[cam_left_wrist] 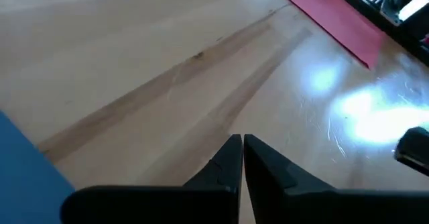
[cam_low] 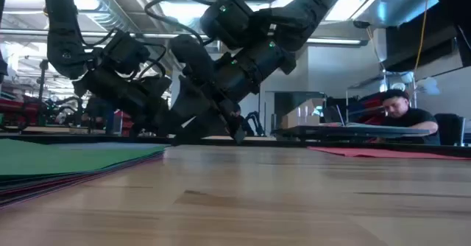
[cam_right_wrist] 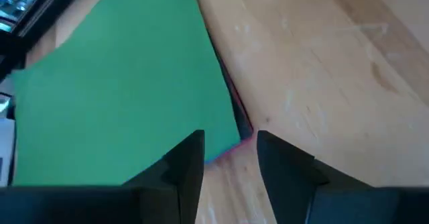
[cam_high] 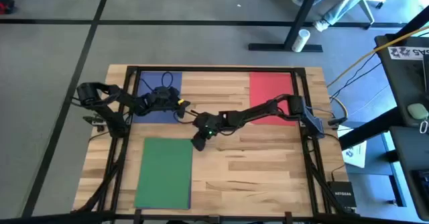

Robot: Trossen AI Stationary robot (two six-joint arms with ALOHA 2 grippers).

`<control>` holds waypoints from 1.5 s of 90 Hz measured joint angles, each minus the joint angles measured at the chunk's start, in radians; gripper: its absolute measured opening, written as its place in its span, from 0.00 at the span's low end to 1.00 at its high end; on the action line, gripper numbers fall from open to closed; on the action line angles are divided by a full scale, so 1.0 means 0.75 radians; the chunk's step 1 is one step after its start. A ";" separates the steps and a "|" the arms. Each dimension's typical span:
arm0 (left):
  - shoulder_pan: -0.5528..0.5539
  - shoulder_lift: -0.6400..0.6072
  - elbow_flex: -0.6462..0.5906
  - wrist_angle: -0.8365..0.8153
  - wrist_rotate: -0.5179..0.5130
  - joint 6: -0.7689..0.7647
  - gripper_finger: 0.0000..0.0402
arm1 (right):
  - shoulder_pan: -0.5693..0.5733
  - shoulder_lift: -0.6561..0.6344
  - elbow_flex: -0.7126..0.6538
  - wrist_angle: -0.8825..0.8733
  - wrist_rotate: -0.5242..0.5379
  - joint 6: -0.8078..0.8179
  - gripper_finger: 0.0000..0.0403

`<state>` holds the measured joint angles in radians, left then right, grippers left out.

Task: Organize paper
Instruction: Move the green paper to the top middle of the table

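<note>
A green sheet [cam_high: 164, 172] tops a stack of paper at the near left; pink, dark and blue edges [cam_right_wrist: 236, 138] show under its far right corner. A blue sheet [cam_high: 159, 93] lies flat at the far left and a red sheet [cam_high: 271, 96] at the far right. My right gripper [cam_right_wrist: 231, 147] is open, low over the stack's far right corner [cam_high: 191, 141], one finger on each side of it. My left gripper [cam_left_wrist: 241, 147] is shut over bare wood beside the blue sheet [cam_left_wrist: 27, 177], holding nothing. My right gripper slants down from the table's right, with its open fingers [cam_right_wrist: 184, 160] on either side of the green stack's far right corner [cam_right_wrist: 228, 133]. Whether they touch the paper or the table I cannot tell. The stack lies flat.
A black frame [cam_high: 214, 69] borders the far edge and both sides of the wooden table. Bare wood [cam_high: 261, 170] fills the near right and the middle. In the low view a person [cam_low: 401, 113] sits at a desk beyond the table.
</note>
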<state>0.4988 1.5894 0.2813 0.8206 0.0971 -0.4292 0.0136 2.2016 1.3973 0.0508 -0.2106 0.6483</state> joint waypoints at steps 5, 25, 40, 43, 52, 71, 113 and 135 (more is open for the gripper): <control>0.000 0.000 -0.001 0.001 0.000 0.000 0.00 | 0.000 0.003 -0.001 -0.008 0.002 0.000 0.31; 0.000 0.000 0.000 0.002 0.000 0.003 0.00 | 0.000 0.011 -0.001 -0.004 0.061 0.006 0.31; 0.000 0.000 0.000 0.002 -0.001 0.003 0.00 | -0.001 0.017 -0.001 0.001 0.081 0.010 0.30; 0.000 0.000 0.000 0.003 0.000 0.003 0.00 | -0.001 0.024 0.000 0.006 0.082 0.012 0.29; 0.000 0.000 0.000 0.000 -0.001 0.003 0.00 | -0.001 0.038 0.000 0.019 0.082 0.035 0.22; 0.000 0.000 0.000 -0.002 -0.003 0.016 0.00 | -0.002 0.044 0.001 0.007 0.118 0.036 0.05; 0.000 0.001 0.000 -0.026 -0.002 0.014 0.00 | -0.026 0.026 -0.002 -0.006 -0.061 0.072 0.22; 0.000 0.001 0.000 -0.030 -0.002 0.013 0.00 | -0.028 0.025 -0.002 0.003 -0.093 0.109 0.33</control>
<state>0.4984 1.5898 0.2813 0.7979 0.0959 -0.4191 -0.0071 2.2200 1.3956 0.0531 -0.2805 0.7301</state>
